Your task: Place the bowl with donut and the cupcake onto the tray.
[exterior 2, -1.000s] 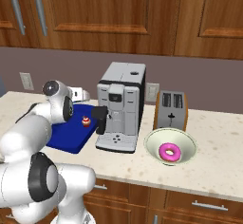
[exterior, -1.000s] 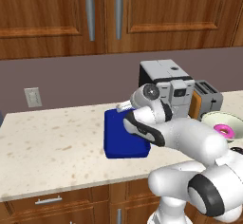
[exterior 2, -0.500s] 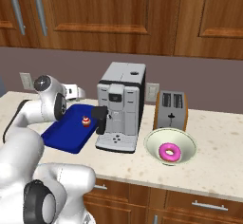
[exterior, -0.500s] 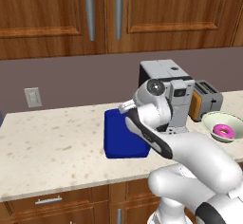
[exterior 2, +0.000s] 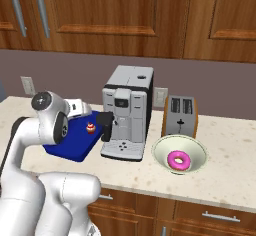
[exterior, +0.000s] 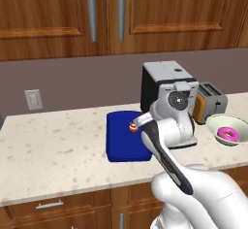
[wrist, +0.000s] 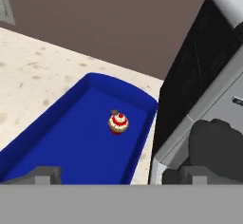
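Coffee machine [exterior 2: 126, 112] crowds the tray's [exterior 2: 70, 145] right side.

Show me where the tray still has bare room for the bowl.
The tray is bare between the cupcake and its near rim. It is crowded on the side beside the coffee machine. The bowl sits past that machine, before the toaster.

The speckled counter [exterior: 58, 150] bears the tray [exterior: 121, 143], coffee machine [exterior 2: 125, 112] and toaster [exterior 2: 180, 116]. The bowl [exterior 2: 179, 152] sits right of them; all rest directly on it.
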Available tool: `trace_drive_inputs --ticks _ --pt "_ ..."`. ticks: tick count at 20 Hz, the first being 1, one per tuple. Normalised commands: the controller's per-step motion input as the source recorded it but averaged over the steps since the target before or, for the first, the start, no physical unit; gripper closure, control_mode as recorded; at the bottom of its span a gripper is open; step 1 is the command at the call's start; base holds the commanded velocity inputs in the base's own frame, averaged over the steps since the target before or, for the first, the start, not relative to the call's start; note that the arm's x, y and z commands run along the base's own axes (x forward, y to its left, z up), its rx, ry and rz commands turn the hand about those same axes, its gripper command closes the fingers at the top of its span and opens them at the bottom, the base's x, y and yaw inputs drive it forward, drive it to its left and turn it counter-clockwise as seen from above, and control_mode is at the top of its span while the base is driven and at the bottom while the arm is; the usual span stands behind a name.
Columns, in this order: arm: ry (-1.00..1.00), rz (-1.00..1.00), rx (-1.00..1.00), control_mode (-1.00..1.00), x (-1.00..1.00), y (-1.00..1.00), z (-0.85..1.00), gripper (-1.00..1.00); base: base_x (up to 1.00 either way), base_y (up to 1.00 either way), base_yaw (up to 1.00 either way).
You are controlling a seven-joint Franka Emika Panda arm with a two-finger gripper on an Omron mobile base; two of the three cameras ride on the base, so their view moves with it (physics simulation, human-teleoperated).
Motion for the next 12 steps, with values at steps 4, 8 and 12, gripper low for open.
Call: trace_drive_inputs --ticks 4,8,12 --pt "0.0 0.0 -0.06 -1.0 -0.43 -0.49 0.0 -1.0 0.0 0.0 0.0" --pt "0.0 0.0 -0.03 -1.0 -0.38 -0.56 0.0 -1.0 0.0 0.0 0.0" --pt "0.0 0.0 -0.02 -1.0 -0.27 -0.6 0.0 -1.0 0.0 0.0 0.0"
